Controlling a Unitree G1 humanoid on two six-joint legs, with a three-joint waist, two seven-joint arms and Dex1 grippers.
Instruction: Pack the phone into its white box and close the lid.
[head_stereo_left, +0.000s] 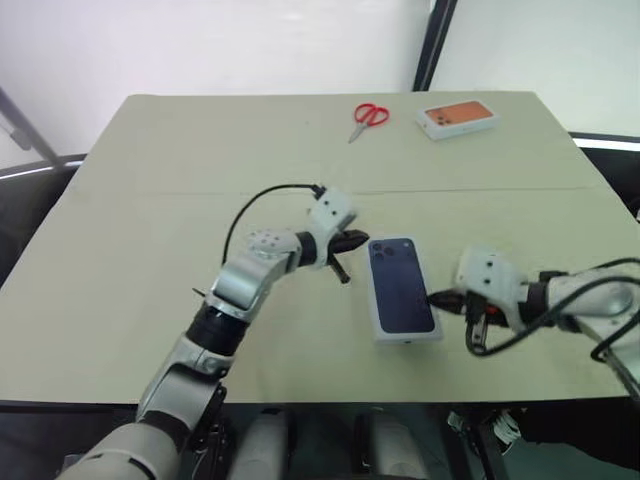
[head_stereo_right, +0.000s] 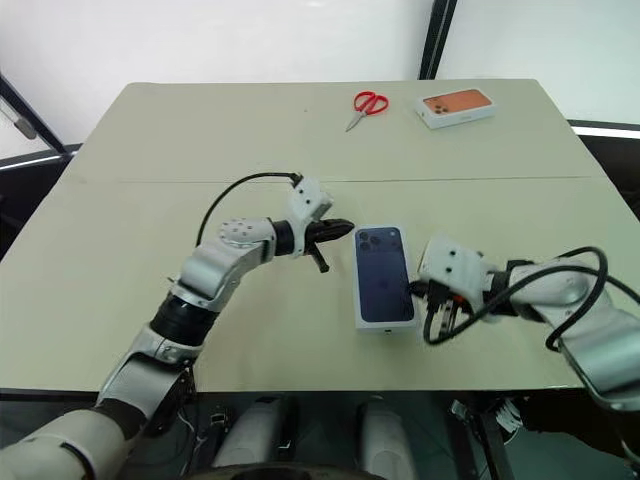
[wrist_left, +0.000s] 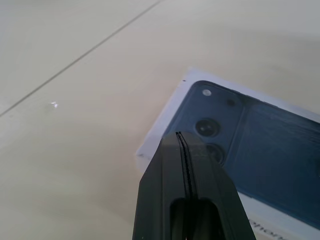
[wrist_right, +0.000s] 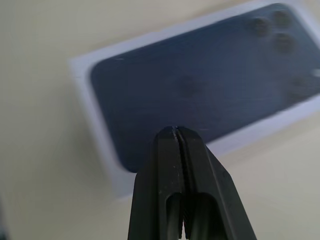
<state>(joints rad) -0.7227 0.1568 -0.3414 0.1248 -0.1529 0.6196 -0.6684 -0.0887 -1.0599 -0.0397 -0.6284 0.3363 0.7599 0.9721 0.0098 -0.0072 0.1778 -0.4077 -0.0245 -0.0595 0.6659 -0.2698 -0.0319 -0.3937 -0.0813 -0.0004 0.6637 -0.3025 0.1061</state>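
The lid (head_stereo_left: 402, 290), white with a dark blue phone printed on its top, lies flat near the table's front, a little right of the middle. It seems to sit closed over the white box, whose tray I cannot tell apart beneath it. The phone is hidden. My left gripper (head_stereo_left: 355, 240) is shut and empty, its tip just off the lid's far left corner (wrist_left: 200, 95). My right gripper (head_stereo_left: 437, 298) is also shut and empty, pointing at the lid's right long side (wrist_right: 200, 85) and close to it.
Red-handled scissors (head_stereo_left: 368, 117) and a white box with an orange phone picture (head_stereo_left: 458, 118) lie near the far edge of the beige table (head_stereo_left: 150, 250). A seam runs across the tabletop. The table's front edge is close in front of the lid.
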